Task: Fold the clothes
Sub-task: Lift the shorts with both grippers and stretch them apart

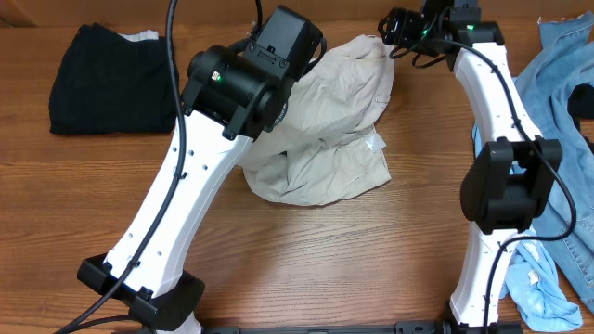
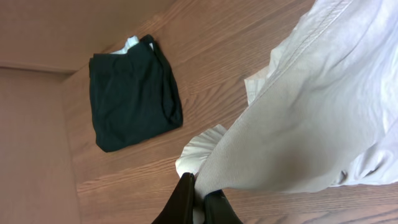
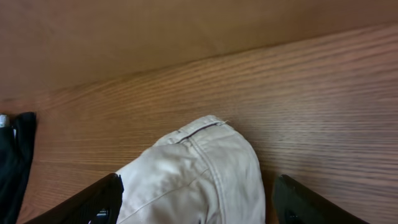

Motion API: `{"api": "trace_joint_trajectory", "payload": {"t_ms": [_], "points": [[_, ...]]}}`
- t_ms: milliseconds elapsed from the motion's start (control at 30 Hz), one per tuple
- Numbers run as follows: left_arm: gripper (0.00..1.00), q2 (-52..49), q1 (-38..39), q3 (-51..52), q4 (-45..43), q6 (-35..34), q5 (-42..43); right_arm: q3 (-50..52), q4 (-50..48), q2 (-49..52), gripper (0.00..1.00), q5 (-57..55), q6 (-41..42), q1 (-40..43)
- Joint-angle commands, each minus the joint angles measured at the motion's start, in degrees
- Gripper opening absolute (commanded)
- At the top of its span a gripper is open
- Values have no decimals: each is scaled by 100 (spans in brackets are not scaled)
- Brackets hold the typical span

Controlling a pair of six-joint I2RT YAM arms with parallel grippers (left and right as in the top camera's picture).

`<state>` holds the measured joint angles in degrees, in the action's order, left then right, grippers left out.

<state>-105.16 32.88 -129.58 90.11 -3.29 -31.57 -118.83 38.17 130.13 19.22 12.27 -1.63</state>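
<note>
The shorts (image 1: 325, 130) are seen bunched in a loose heap at mid-table (image 1: 371, 250), between the two arms and toward the far edge. One edge of the cloth is pinched in the left claw (image 2: 202, 200). Its jaws are closed tight on the fabric, which hangs up and away from them in a taut sheet toward that claw's right.

The right claw (image 3: 198, 190) is held wide open, nothing gripped. A seamed corner of the shorts is framed directly ahead of it, between its two fingers (image 3: 93, 199). That corner is closer to the right finger than to the left one, and no contact with either can be made out.

From overhead, the heap's long axis is seen running from the far side of the table toward the near side. Its far edge is spanned by the two claws, the left at one end and the right at the other.

The coming move is judged to turn on that corner. It lies nearer the right claw, so it is likely to be grasped there once the claw is lowered and closed, after which the shorts could be drawn flat between the arms.

A black garment (image 2: 130, 93) lies well apart to the left claw's left. Denim (image 1: 557, 83) is piled beyond the right arm.
</note>
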Motion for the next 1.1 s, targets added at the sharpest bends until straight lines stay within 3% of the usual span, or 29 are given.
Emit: {"api": "trace_joint_trajectory", "payload": {"t_ms": [0,300,467,533,633,800,1067], "points": [[4,28,-35,-131,48,-192,-140,-118,-256,369,81,323,280,234],[4,28,-35,-131,199,-361,-140,-118,-1241,1263,80,2492,911,507],[4,28,-35,-131,201,-361,-138,-120,-1659,1294,73,3954,925,518],[4,28,-35,-131,199,-361,-138,-120,-1668,1294,58,4240,922,518],[4,28,-35,-131,192,-358,-142,-120,-1655,1276,4,4389,927,538],[4,31,-254,-190,-190,-361,-146,-232,-1471,813,4,4207,822,756],[4,31,-1587,-1445,-243,-619,348,-787,949,-1078,4,2210,-570,1233]]}}
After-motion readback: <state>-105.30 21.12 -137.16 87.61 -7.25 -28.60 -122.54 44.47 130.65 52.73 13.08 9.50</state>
